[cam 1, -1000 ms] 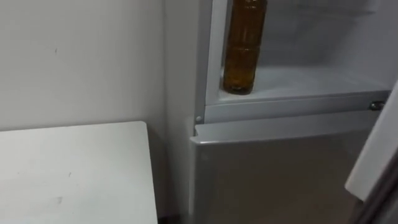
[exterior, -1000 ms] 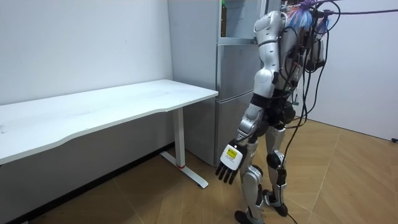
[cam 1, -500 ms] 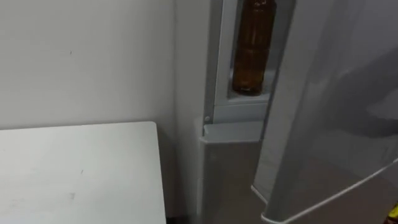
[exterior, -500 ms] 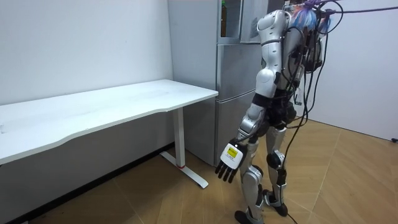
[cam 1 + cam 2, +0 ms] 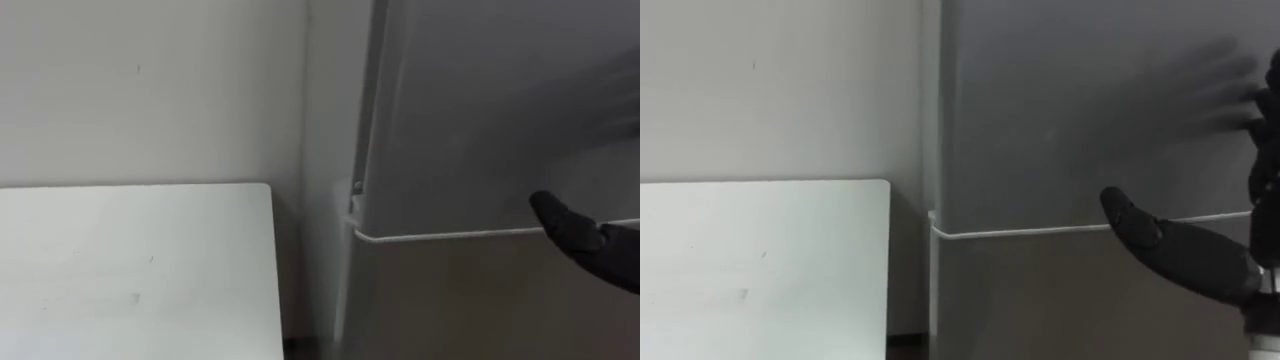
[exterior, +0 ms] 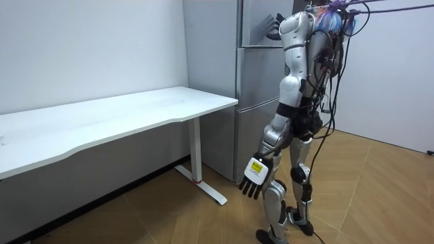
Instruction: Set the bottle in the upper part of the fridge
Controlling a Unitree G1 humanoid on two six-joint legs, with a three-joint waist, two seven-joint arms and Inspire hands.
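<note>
The grey upper fridge door (image 5: pixel 480 120) covers the compartment, so the bottle is hidden behind it. My right hand (image 5: pixel 1185 250) is black and open. Its thumb points left along the seam between the doors, and its fingers (image 5: pixel 1266 130) stretch up flat near the upper door at the right edge. In the room view this hand (image 6: pixel 274 22) reaches the upper door (image 6: pixel 254 20) at shoulder height. My left hand (image 6: pixel 252 179) hangs open beside my thigh, holding nothing. I stand upright close in front of the fridge.
A white table (image 5: pixel 130 270) stands left of the fridge against the pale wall, with a narrow gap between them. The lower fridge door (image 5: pixel 450 300) is shut. Wooden floor (image 6: pixel 380 196) stretches behind me on the room view's right.
The upper door has swung from wide open to almost shut over the compartment, hiding the brown bottle on the shelf. My right hand has come into the eye views at the door.
</note>
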